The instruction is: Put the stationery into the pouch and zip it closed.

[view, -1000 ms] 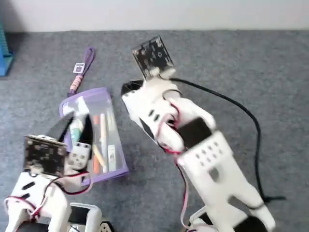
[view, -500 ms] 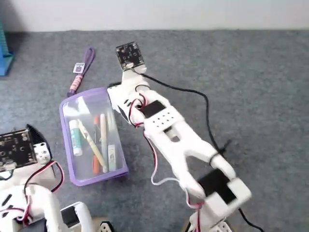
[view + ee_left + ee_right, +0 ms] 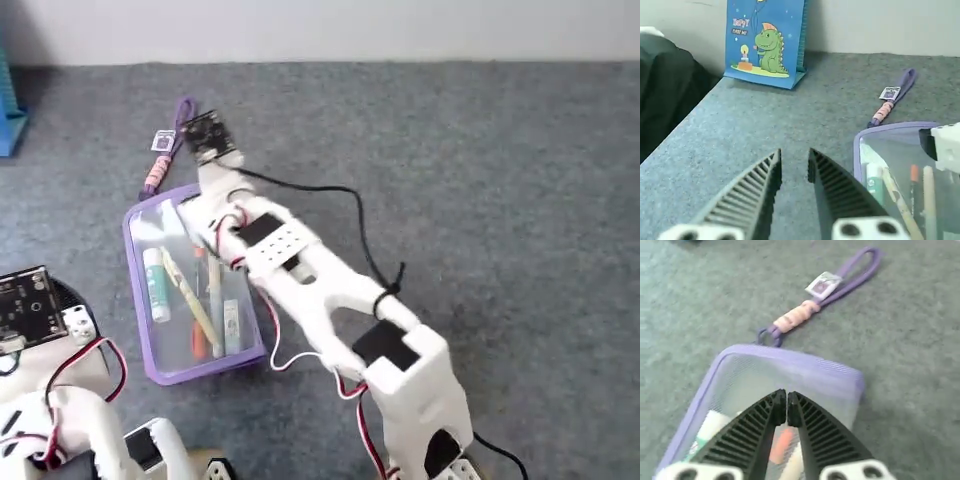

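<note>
the see-through pouch [image 3: 205,362] with the purple edge lies flat on the grey carpet [image 3: 500,200], at the left side of the high view. inside it are a white and green glue stick [image 3: 157,285], a tan pencil [image 3: 190,308], an orange pen [image 3: 199,300], a white pen [image 3: 213,288] and 1 small white thing, all side by side. a purple strap [image 3: 172,140] with pink beads hangs off the far end of the pouch and lies on the carpet, pointing away from the arms. the right arm stretches across the carpet, with its far end over the far part of the pouch. in its own wrist view the right gripper [image 3: 786,402] is right above the clear top of the pouch, just inside the purple rim at the strap end. its 2 black jaws are almost pressed together, with just a thin line between them, and nothing can be seen pinched there. whether the tips touch the pouch cannot be told. the left gripper [image 3: 794,159] is down by the near left corner, off to the side of the pouch and apart from it. its jaws are a little bit open, with a narrow gap, and they hold nothing. they point over bare carpet toward a blue gift bag [image 3: 765,42] with a green dinosaur that stands by the wall.
</note>
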You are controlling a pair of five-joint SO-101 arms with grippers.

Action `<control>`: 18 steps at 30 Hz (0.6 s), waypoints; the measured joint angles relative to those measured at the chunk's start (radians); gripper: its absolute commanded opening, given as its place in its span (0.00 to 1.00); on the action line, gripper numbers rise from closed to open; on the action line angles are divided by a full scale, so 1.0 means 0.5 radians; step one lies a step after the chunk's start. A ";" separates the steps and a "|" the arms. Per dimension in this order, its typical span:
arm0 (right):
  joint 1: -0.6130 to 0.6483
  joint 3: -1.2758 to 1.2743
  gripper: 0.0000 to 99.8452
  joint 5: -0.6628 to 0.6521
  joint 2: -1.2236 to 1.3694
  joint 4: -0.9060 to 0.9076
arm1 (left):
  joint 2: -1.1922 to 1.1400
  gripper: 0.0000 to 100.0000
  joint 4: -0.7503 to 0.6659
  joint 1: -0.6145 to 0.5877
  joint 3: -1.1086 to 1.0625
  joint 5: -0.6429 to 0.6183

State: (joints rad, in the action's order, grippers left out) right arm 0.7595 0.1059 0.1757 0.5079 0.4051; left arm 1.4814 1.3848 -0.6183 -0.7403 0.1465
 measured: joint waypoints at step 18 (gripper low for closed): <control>-0.328 0.328 0.01 0.003 0.258 1.227 | 0.000 0.08 0.000 0.000 0.000 0.000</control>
State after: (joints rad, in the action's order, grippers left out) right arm 0.5953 0.2700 0.1772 0.6368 1.0188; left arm 1.4814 1.3848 -0.6183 -0.7403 0.1465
